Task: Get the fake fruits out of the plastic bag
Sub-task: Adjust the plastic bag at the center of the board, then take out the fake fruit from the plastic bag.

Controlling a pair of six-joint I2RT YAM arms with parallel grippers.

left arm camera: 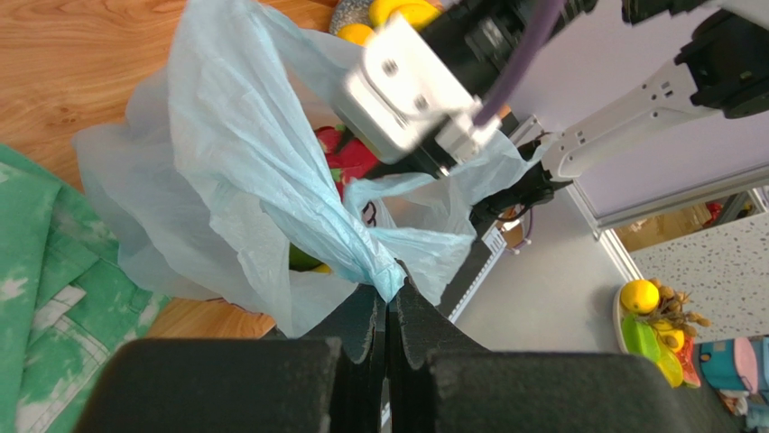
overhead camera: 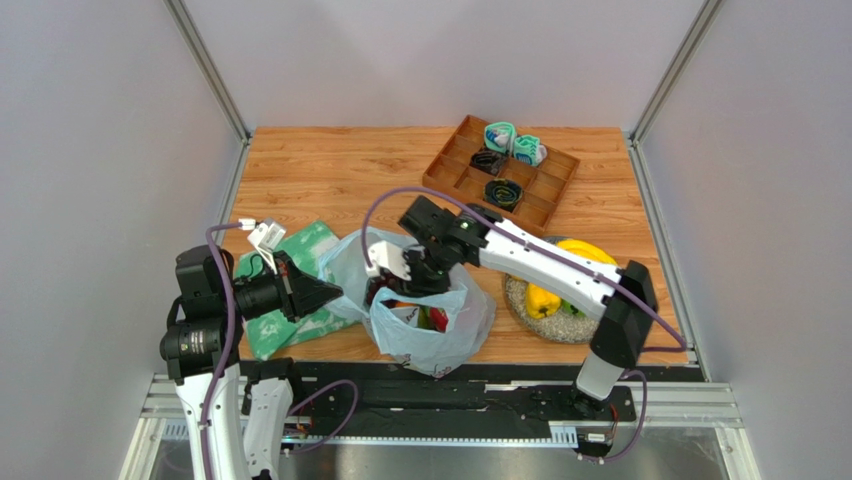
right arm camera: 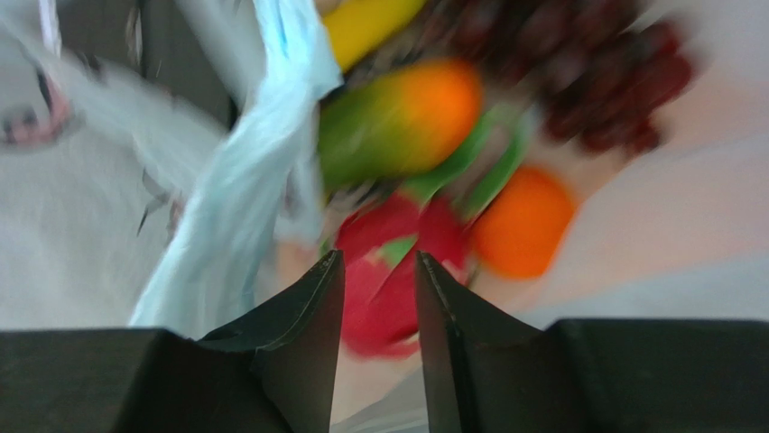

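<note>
The pale-blue plastic bag (overhead camera: pixel 432 325) stands open at the table's near edge. My left gripper (overhead camera: pixel 335 293) is shut on a twisted strip of the bag's rim (left arm camera: pixel 361 248), its tips (left arm camera: pixel 390 293) pinching it. My right gripper (overhead camera: pixel 400 285) reaches down into the bag's mouth. In the right wrist view it (right arm camera: pixel 379 260) is open, jaws framing the pink dragon fruit (right arm camera: pixel 384 280) just beyond the tips. Around it lie a mango (right arm camera: pixel 397 122), an orange (right arm camera: pixel 523 221), purple grapes (right arm camera: pixel 596 81) and a yellow banana (right arm camera: pixel 365 27). The view is blurred.
A speckled plate (overhead camera: pixel 522 305) right of the bag holds a yellow pepper (overhead camera: pixel 543 298) and another yellow fruit (overhead camera: pixel 588 250). A green-and-white cloth (overhead camera: pixel 300 250) lies left of the bag. A wooden compartment tray (overhead camera: pixel 455 172) with teal and black items sits at the back right.
</note>
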